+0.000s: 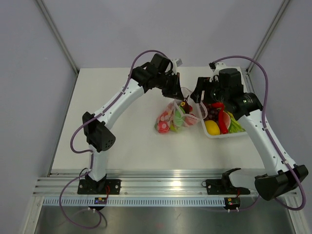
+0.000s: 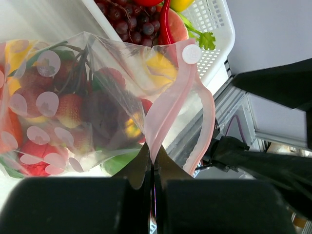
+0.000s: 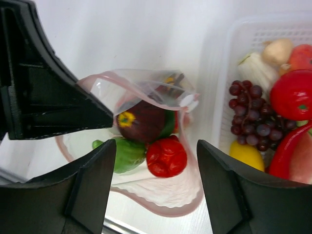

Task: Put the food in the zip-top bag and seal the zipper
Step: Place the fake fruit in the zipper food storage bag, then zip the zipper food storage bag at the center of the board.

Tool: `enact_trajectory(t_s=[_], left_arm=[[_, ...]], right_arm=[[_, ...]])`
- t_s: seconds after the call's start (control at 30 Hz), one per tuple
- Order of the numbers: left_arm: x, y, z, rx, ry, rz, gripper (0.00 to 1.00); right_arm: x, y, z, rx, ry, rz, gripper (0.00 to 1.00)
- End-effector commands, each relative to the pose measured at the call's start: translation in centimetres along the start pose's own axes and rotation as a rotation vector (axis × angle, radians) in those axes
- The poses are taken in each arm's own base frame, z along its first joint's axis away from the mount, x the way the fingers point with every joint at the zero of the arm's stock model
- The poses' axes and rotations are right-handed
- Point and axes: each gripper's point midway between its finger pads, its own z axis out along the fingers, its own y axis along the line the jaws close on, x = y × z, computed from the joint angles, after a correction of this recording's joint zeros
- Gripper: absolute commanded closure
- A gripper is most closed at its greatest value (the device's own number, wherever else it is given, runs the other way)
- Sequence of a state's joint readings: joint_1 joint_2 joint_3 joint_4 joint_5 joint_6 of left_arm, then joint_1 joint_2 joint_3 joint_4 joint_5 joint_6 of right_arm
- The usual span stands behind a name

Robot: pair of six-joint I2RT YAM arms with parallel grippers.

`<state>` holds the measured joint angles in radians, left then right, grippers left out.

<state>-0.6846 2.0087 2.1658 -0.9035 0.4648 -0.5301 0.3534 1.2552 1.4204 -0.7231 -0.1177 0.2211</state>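
Bag on table, just beside tray, mouth held up. Food inside (red, green, dark purple pieces). Left claw pinched tight on zipper. Right claw spread wide above the mouth, gripping nothing. Grapes in tray.

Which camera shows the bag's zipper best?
The left wrist view: the zipper runs close-up through the frame, pinched in the left hand. The right wrist view shows it from above as an open pink loop; the top view barely shows it.
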Motion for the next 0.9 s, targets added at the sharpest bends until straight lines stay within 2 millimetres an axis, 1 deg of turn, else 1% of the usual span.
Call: enact_trajectory(t_s=[0.0,0.03,0.07,0.1,0.13,0.17,0.23,0.27,0.37,0.43,0.47,0.5,0.53,0.6,0.63,0.67,0.7,0.73,0.77,0.8,0.83,0.87], left_arm=[[-0.3,-2.7,-3.2,0.066,-0.038,0.081,1.0],[-0.2,-2.6,-3.2,0.064,-0.038,0.084,1.0],[-0.2,-2.7,-3.4,0.065,-0.041,0.092,1.0],[0.0,-2.5,-3.4,0.062,-0.035,0.092,1.0],[0.0,-2.4,-3.5,0.058,-0.036,0.091,1.0],[0.0,-2.3,-3.5,0.058,-0.036,0.094,1.0],[0.0,-2.2,-3.6,0.055,-0.039,0.09,1.0],[0.0,-2.2,-3.7,0.057,-0.038,0.095,1.0],[0.2,-2.2,-3.8,0.055,-0.035,0.096,1.0],[0.2,-2.1,-3.9,0.052,-0.035,0.097,1.0],[0.2,-2.0,-3.9,0.049,-0.034,0.1,1.0],[0.3,-2.0,-3.9,0.048,-0.032,0.102,1.0],[0.3,-1.9,-4.0,0.045,-0.032,0.103,1.0],[-0.1,-1.6,-4.5,0.035,-0.045,0.121,1.0],[-0.5,-0.9,-4.7,0.019,-0.051,0.119,1.0],[-1.2,-1.0,-5.3,0.017,-0.074,0.136,1.0],[-1.8,-0.8,-5.6,0.012,-0.091,0.143,1.0],[-2.7,-0.4,-6.3,0.008,-0.115,0.164,1.0],[-3.2,0.1,-5.9,-0.001,-0.114,0.17,0.95],[-4.7,-0.6,-7.1,0.001,-0.161,0.199,0.87],[-4.7,0.1,-7.6,-0.018,-0.149,0.191,0.8],[-4.9,0.3,-7.7,-0.022,-0.145,0.216,0.66]], right_arm=[[-1.8,-2.3,-1.8,0.142,-0.083,-0.056,0.27],[-1.2,-2.9,-1.5,0.167,-0.067,-0.062,0.29],[-0.1,-3.7,-1.1,0.197,-0.039,-0.066,0.3],[0.4,-4.2,-0.9,0.219,-0.031,-0.07,0.3],[0.9,-4.4,-0.7,0.222,-0.019,-0.069,0.33],[2.1,-4.8,-0.1,0.226,0.009,-0.068,0.33],[3.2,-4.5,0.6,0.199,0.038,-0.058,0.36],[4.2,-4.6,1.1,0.191,0.065,-0.054,0.38],[5.5,-4.2,2.2,0.157,0.108,-0.033,0.44],[5.9,-3.7,2.6,0.124,0.122,-0.021,0.49],[6.1,-3.6,2.7,0.12,0.125,-0.016,0.54],[5.8,-3.5,2.6,0.116,0.11,-0.012,0.68],[5.6,-3.3,2.6,0.111,0.1,-0.002,0.77],[5.1,-2.8,2.1,0.089,0.075,0.016,0.94],[4.8,-2.3,2.0,0.07,0.062,0.052,1.0],[4.8,-1.7,2.0,0.046,0.057,0.079,1.0],[4.1,-0.2,1.7,-0.026,0.027,0.108,1.0],[3.9,0.8,1.7,-0.06,0.018,0.204,1.0],[4.5,1.4,2.0,-0.085,0.025,0.256,1.0],[4.2,2.3,2.2,-0.116,0.011,0.303,1.0],[4.4,3.6,2.4,-0.137,0.028,0.376,1.0],[4.5,4.0,2.6,-0.136,0.034,0.412,1.0]])
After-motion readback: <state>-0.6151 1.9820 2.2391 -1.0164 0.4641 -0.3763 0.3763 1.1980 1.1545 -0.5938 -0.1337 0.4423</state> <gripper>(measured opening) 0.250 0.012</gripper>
